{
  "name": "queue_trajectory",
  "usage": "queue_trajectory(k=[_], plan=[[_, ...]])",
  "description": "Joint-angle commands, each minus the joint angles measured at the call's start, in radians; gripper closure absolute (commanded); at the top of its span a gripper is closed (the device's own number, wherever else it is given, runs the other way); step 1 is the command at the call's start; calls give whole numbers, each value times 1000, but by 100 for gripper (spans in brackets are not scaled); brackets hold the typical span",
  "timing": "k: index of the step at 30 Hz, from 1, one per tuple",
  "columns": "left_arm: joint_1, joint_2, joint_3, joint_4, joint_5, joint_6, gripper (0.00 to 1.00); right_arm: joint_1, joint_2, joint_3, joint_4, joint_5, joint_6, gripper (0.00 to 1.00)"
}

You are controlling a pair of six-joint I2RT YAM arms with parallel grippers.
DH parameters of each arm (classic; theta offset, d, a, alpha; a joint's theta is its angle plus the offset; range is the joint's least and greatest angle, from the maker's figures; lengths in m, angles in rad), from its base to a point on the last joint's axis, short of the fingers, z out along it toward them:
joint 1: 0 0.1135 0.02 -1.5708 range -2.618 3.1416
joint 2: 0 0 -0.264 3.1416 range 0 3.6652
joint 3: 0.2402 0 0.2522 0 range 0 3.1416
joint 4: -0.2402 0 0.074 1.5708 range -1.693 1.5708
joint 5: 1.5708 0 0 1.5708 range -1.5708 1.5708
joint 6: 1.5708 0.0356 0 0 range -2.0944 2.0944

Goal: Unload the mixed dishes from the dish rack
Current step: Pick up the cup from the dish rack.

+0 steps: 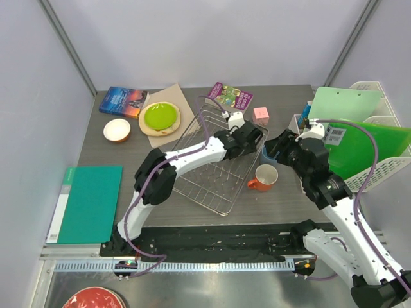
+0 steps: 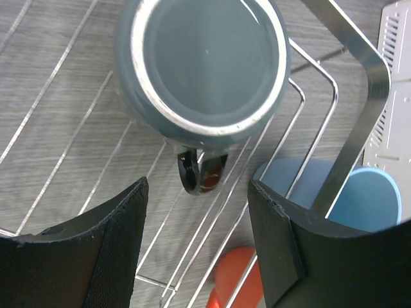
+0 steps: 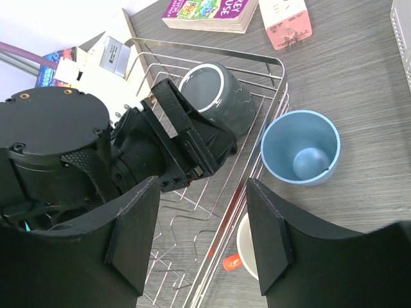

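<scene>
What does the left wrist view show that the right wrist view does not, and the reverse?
Only the left wrist: the handle of the dark grey mug. Only the right wrist: the purple book and the pink box. Both: the dark grey mug, the light blue mug, the orange mug and the dish rack.

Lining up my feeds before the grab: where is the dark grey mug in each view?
Top external: hidden under the left claw, at the dish rack's far right corner.
Left wrist: dark grey mug fills top centre.
Right wrist: upper centre, behind the left claw.
Shared landmark: light blue mug just outside that corner.
</scene>
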Motion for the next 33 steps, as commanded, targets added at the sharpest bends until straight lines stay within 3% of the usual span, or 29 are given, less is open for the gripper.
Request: queue_trajectory(k=[1, 7, 17, 25, 28, 33], plan=[[-5, 20, -3, 55, -60, -18, 37, -3, -23, -11, 40, 6, 10, 39], [-2, 45, -20, 126, -124, -20, 45, -1, -42, -23, 40, 6, 7, 39], [12, 77, -16, 106, -157, -57, 61, -1, -49, -37, 37, 9, 4, 39], [23, 63, -62, 112, -143, -66, 85, -1, -42, -40, 37, 9, 3, 39], [26, 46, -92, 124, -140, -50, 100, -1, -40, -40, 39, 11, 4, 39], [36, -16, -172, 149, -135, -24, 100, -1, -43, -42, 37, 14, 1, 39]])
